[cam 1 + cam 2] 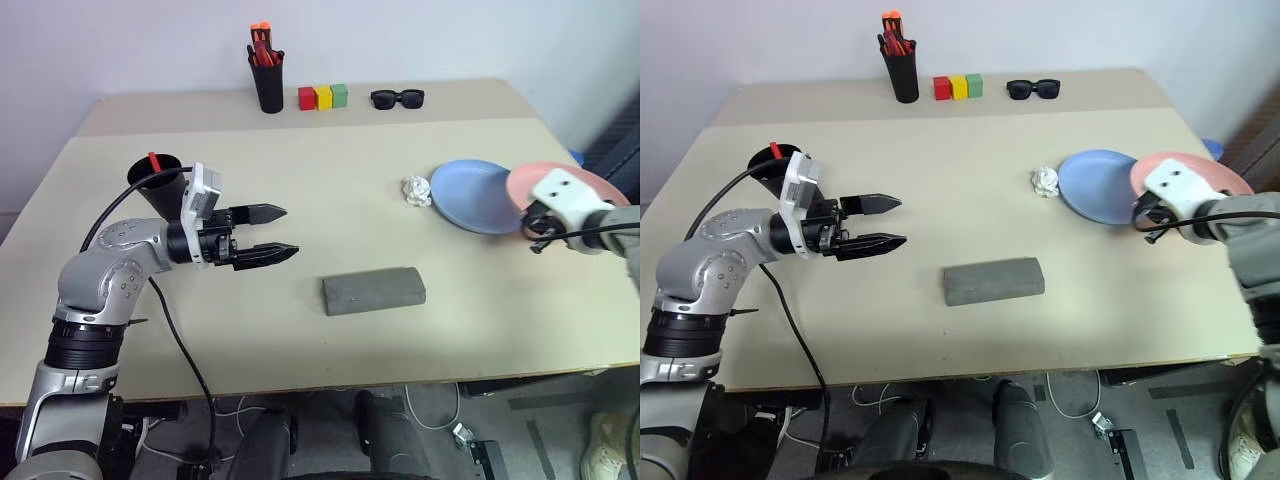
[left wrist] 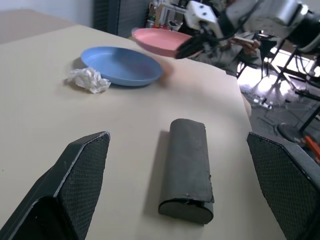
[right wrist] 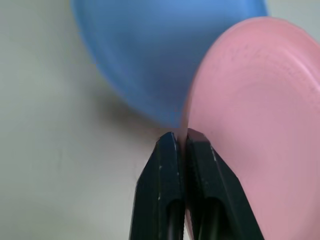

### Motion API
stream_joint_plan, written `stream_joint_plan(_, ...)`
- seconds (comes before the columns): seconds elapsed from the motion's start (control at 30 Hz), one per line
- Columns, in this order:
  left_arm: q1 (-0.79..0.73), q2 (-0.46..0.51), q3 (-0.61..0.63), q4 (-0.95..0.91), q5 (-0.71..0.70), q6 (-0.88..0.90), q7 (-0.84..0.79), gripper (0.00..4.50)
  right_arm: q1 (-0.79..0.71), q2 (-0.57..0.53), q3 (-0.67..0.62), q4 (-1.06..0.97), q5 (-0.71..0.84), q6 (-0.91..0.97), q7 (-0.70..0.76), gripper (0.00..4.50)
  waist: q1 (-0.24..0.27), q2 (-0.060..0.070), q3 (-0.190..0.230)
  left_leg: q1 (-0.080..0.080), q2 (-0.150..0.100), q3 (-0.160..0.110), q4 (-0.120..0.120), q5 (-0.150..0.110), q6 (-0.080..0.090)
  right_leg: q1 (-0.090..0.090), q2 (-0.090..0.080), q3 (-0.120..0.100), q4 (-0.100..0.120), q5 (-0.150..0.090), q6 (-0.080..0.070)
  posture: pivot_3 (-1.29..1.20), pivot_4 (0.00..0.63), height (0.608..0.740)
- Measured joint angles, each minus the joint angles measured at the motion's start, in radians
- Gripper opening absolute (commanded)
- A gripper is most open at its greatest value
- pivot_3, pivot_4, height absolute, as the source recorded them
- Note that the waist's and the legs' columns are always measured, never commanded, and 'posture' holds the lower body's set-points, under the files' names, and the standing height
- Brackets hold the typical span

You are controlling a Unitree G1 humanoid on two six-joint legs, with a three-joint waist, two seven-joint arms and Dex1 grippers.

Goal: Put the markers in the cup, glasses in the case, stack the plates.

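Pinching the near rim of the salmon pink plate [image 3: 260,115], the right end effector [image 3: 179,142] is holding it with its fingers closed tight and lifted off the table [image 1: 300,180], probably so it can be carried over the light blue plate [image 1: 478,195] lying just beyond and beside its fingertips. The left end effector [image 1: 268,234] is hanging fully open and empty, pointing toward the closed grey glasses case [image 1: 373,290] ahead of it, with the black cup [image 1: 158,185] just behind its wrist.
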Motion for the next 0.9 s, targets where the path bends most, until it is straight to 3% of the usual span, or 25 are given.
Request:
stream_joint_plan(0.2, 0.009, 0.004, 0.017, -0.038, -0.012, 0.025, 0.028, 4.5, -0.133, 0.203, 0.04, 0.234, -0.055, -0.208, -0.063, 0.05, -0.002, 0.0, 0.0, 0.0, 0.0, 0.0, -0.003, 0.0, -0.001, -0.001, 0.0, 0.0, -0.001, 0.0, 0.0, 0.0, 0.15, 0.74)
stream_joint_plan(0.33, 0.036, 0.012, 0.029, -0.048, -0.02, 0.035, 0.041, 4.5, -0.171, 0.262, 0.025, 0.323, -0.046, -0.243, -0.058, 1.45, 0.001, 0.0, 0.0, -0.001, 0.0, 0.0, -0.003, 0.0, -0.001, -0.002, 0.0, 0.0, -0.001, 0.0, 0.0, 0.0, 0.15, 0.74)
stream_joint_plan(0.5, 0.051, 0.012, 0.042, -0.073, -0.032, 0.05, 0.055, 4.5, -0.193, 0.278, -0.014, 0.328, -0.028, -0.239, -0.038, 4.1, 0.0, 0.0, 0.0, 0.0, 0.0, 0.0, -0.004, 0.0, -0.001, -0.002, 0.0, 0.0, -0.001, 0.0, 0.0, 0.0, 0.15, 0.74)
stream_joint_plan(0.53, 0.051, 0.012, 0.048, -0.079, -0.035, 0.05, 0.058, 4.5, -0.193, 0.287, -0.031, 0.328, -0.017, -0.238, -0.035, 4.44, -0.001, 0.0, 0.0, 0.0, 0.0, 0.0, -0.004, 0.0, -0.001, -0.002, 0.0, 0.0, 0.0, 0.0, -0.001, 0.0, 0.15, 0.74)
stream_joint_plan(0.9, 0.047, 0.011, 0.047, -0.083, -0.041, 0.053, 0.067, 4.5, -0.309, 0.456, -0.169, 0.325, 0.12, -0.231, -0.066, 4.44, -0.024, 0.0, 0.0, 0.001, 0.0, 0.0, -0.006, 0.001, -0.001, -0.002, 0.0, 0.0, 0.0, 0.001, -0.001, 0.0, 0.15, 0.74)
